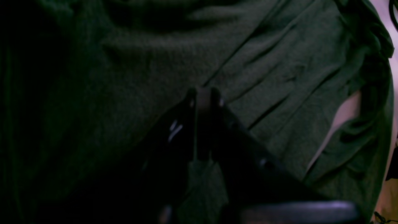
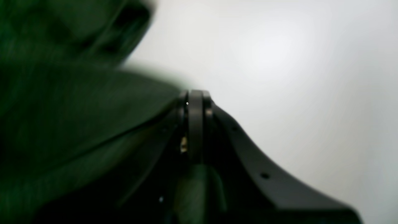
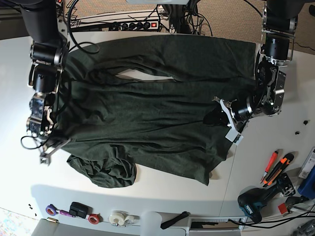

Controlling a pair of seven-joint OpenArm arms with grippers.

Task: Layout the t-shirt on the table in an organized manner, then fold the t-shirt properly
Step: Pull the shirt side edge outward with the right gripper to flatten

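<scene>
The dark green t-shirt lies spread across the white table, wrinkled, with a bunched sleeve at its lower left. On the shirt's right side, my left gripper is shut on a raised pinch of cloth. In the left wrist view, the shut left gripper has t-shirt fabric filling the frame and showing between its fingers. At the shirt's left edge, my right gripper is shut on the hem. The right wrist view shows the right gripper shut, t-shirt trailing left over bare table.
Orange utility knives and a drill lie at the lower right. Tape rolls and small items line the near edge. A power strip with cables runs behind the table's far edge.
</scene>
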